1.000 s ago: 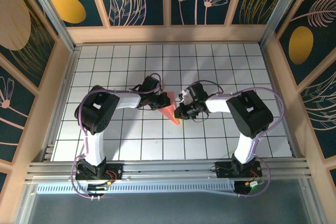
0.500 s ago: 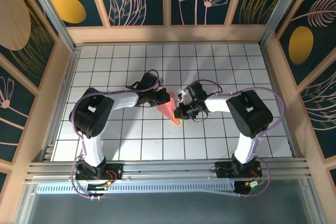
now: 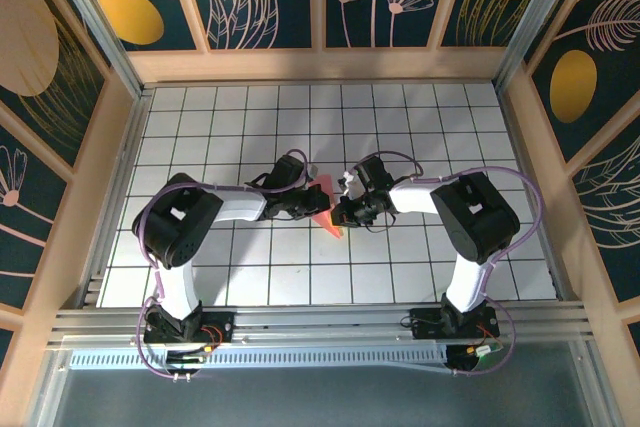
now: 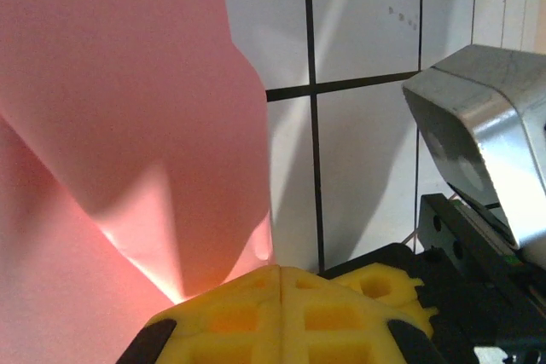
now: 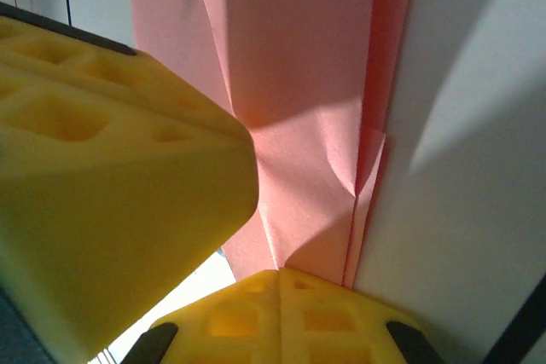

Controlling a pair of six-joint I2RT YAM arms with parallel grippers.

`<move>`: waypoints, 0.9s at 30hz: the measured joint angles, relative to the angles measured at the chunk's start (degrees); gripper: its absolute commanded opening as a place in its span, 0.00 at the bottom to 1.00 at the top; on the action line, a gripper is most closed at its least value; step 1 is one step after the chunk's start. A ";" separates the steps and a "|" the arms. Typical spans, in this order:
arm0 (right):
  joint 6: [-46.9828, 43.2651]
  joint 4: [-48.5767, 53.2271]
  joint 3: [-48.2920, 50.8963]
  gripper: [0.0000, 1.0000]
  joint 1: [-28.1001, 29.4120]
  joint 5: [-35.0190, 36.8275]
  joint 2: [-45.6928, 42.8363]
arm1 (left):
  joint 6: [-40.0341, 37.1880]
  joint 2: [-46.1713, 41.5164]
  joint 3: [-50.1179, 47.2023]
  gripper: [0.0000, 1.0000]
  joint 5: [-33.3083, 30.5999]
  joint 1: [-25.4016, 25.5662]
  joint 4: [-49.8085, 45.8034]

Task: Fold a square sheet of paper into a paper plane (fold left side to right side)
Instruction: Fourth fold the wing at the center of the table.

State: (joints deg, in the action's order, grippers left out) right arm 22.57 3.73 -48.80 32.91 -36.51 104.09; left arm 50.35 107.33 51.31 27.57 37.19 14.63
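At the middle of the table [image 3: 240,137], between the two arms, the left gripper [image 3: 312,205] and right gripper [image 3: 341,213] are seen nose to nose, just beside each other. The paper plane [image 3: 331,224] is caught between them.

Left wrist view:
- The yellow pads [image 4: 256,296] are pressed together along a centre seam, with no gap seen.
- The pink paper runs down to that seam, so the jaws are taken as closed on it.
- From the pads the paper rises up and to the left.
- One flap is lifted and curved, its edge rounded. A bright glow is noted at the fold just above the pads.
- A silver housing [image 4: 478,142] on a black mount is seen at right, apart from the paper.

Right wrist view:
- The pads [image 5: 307,296] are likewise met on a seam, and the paper is pinched there at its near end.
- A long strip is seen running away from the pads. Several lengthwise creases are noted, and a narrow folded layer along its right edge.
- A large yellow block [image 5: 111,151] sits close at left, overlapping the paper. Whose it is cannot be told.

From above, the paper is read as a slim salmon-pink wedge, with the wide end far and the point toward the arm bases.
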 measured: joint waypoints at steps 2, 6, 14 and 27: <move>-0.13 0.39 -0.22 0.00 0.09 0.28 0.00 | 0.35 0.31 0.00 0.00 0.09 0.00 0.61; -0.17 0.83 -0.35 0.00 0.17 0.57 -0.02 | 0.57 1.22 0.00 0.00 0.04 0.00 1.66; -1.29 1.88 -0.90 0.00 0.44 1.20 0.02 | 0.55 2.99 0.42 0.00 -0.85 -0.04 1.18; -3.21 3.58 -1.73 0.00 0.61 2.01 0.33 | -0.11 3.74 2.93 0.00 -0.57 -0.44 -3.10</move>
State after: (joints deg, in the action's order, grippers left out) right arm 19.35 7.31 -50.52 33.52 -34.50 104.42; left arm 50.24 111.07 54.24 27.00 36.75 11.53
